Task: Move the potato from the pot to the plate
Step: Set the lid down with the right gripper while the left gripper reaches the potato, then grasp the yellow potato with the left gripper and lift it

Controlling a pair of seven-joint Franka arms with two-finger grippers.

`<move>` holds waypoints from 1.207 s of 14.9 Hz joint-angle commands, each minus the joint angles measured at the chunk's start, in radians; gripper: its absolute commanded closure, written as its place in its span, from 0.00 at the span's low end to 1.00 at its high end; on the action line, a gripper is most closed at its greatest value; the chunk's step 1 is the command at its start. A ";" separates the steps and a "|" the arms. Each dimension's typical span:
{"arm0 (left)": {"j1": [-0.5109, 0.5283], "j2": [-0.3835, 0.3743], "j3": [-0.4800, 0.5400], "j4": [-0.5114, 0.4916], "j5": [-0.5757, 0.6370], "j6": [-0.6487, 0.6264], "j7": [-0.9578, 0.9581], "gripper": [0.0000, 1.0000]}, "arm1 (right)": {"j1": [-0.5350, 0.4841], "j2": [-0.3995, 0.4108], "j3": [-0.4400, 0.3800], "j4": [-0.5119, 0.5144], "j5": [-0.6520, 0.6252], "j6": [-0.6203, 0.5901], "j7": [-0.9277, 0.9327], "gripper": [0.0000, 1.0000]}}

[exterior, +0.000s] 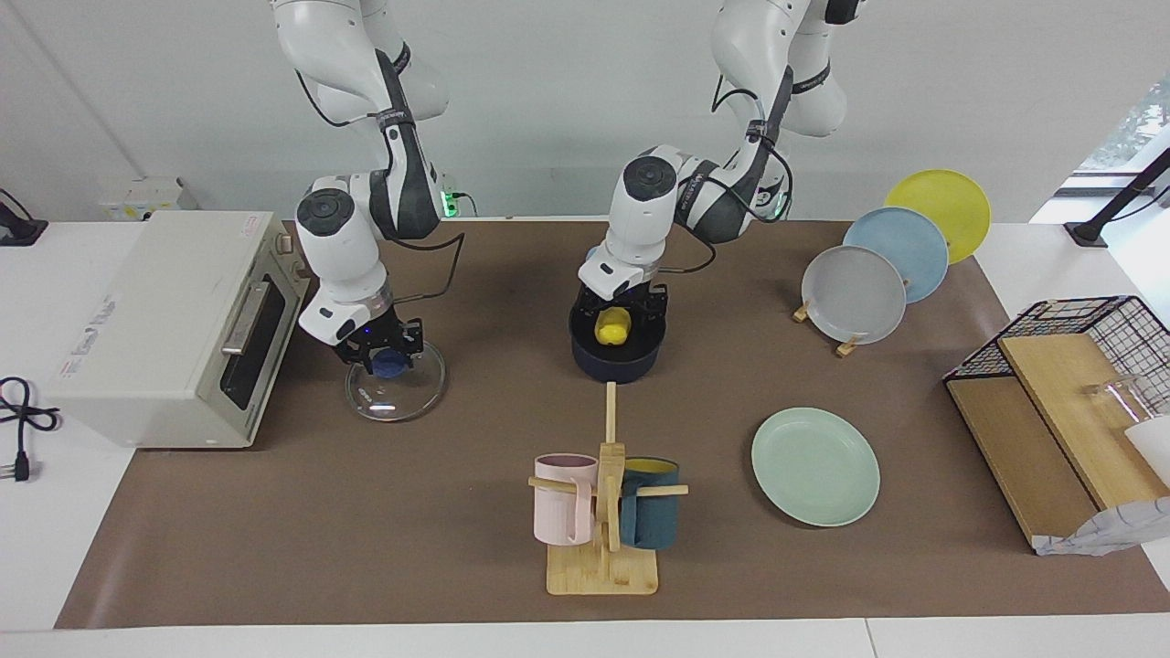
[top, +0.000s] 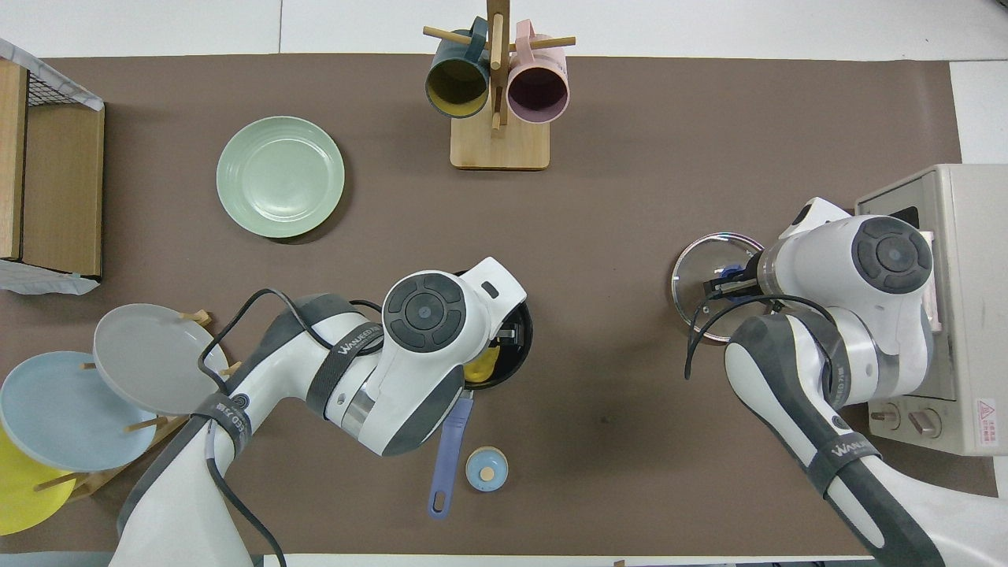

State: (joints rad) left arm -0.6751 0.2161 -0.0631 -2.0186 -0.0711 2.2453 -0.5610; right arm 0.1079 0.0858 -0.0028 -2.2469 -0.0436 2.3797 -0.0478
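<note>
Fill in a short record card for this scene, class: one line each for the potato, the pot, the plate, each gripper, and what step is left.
potato: in the pot, not yet lifted
pot: mid-table, lid off, handle toward the robots
plate: bare, farther from the robots than the pot, toward the left arm's end
left gripper: open, down in the pot, fingers either side of the potato
right gripper: shut on the blue knob of the glass lid, which rests on the table beside the toaster oven
step left: close on the potato, carry it to the plate
</note>
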 commanded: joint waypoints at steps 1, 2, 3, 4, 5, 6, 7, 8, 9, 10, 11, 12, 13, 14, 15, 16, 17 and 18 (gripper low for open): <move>-0.032 0.005 0.019 -0.034 -0.015 0.030 0.013 0.00 | -0.019 -0.032 0.014 -0.030 0.013 0.023 -0.007 0.15; -0.035 0.005 0.019 -0.038 -0.015 0.030 0.015 0.00 | -0.019 -0.031 0.014 -0.025 0.013 0.021 -0.006 0.00; -0.035 0.003 0.019 -0.039 -0.015 0.027 0.015 0.00 | -0.017 -0.027 0.014 -0.013 0.013 0.007 -0.006 0.00; -0.035 0.003 0.019 -0.039 -0.015 0.028 0.013 0.00 | -0.017 -0.026 0.014 0.018 0.011 -0.013 -0.006 0.00; -0.035 0.003 0.017 -0.040 -0.015 0.031 0.013 0.00 | -0.014 -0.030 0.014 0.059 0.013 -0.075 -0.004 0.00; -0.035 0.003 0.017 -0.046 -0.015 0.034 0.012 0.00 | -0.014 -0.034 0.014 0.128 0.013 -0.170 -0.003 0.00; -0.037 0.005 0.019 -0.049 -0.015 0.042 0.012 0.00 | -0.014 -0.035 0.014 0.201 0.013 -0.269 -0.001 0.00; -0.037 0.006 0.017 -0.057 -0.015 0.049 0.012 0.00 | -0.014 -0.035 0.014 0.287 0.013 -0.375 -0.001 0.00; -0.037 0.006 0.019 -0.065 -0.015 0.060 0.012 0.00 | -0.016 -0.035 0.014 0.361 0.013 -0.460 0.000 0.00; -0.037 0.005 0.019 -0.069 -0.015 0.065 0.012 0.00 | -0.017 -0.037 0.012 0.425 0.011 -0.526 0.000 0.00; -0.037 0.005 0.019 -0.069 -0.015 0.065 0.012 0.00 | -0.019 -0.037 0.011 0.491 0.010 -0.583 0.002 0.00; -0.037 0.006 0.019 -0.069 -0.015 0.066 0.012 0.00 | -0.022 -0.037 0.009 0.544 0.010 -0.629 0.009 0.00; -0.037 0.006 0.019 -0.069 -0.015 0.066 0.012 0.01 | -0.022 -0.037 0.009 0.588 0.010 -0.681 0.032 0.00; -0.037 0.005 0.019 -0.069 -0.015 0.066 0.010 0.08 | -0.022 -0.037 0.009 0.625 0.011 -0.736 0.076 0.00; -0.037 0.005 0.019 -0.069 -0.015 0.065 0.010 0.19 | -0.022 -0.040 0.009 0.654 0.011 -0.790 0.122 0.00; -0.037 0.006 0.019 -0.068 -0.015 0.062 0.010 0.33 | -0.022 -0.041 0.009 0.679 0.004 -0.828 0.141 0.00; -0.037 0.006 0.019 -0.066 -0.015 0.059 0.010 0.47 | -0.030 -0.041 0.007 0.708 -0.002 -0.868 0.141 0.00; -0.037 0.006 0.019 -0.063 -0.015 0.057 0.010 0.60 | -0.033 -0.041 0.007 0.737 -0.007 -0.901 0.143 0.00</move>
State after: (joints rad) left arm -0.6922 0.2271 -0.0619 -2.0635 -0.0710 2.2854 -0.5597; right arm 0.0989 0.0223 -0.0054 -1.5856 -0.0443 1.5486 0.0748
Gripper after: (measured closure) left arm 0.366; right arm 0.000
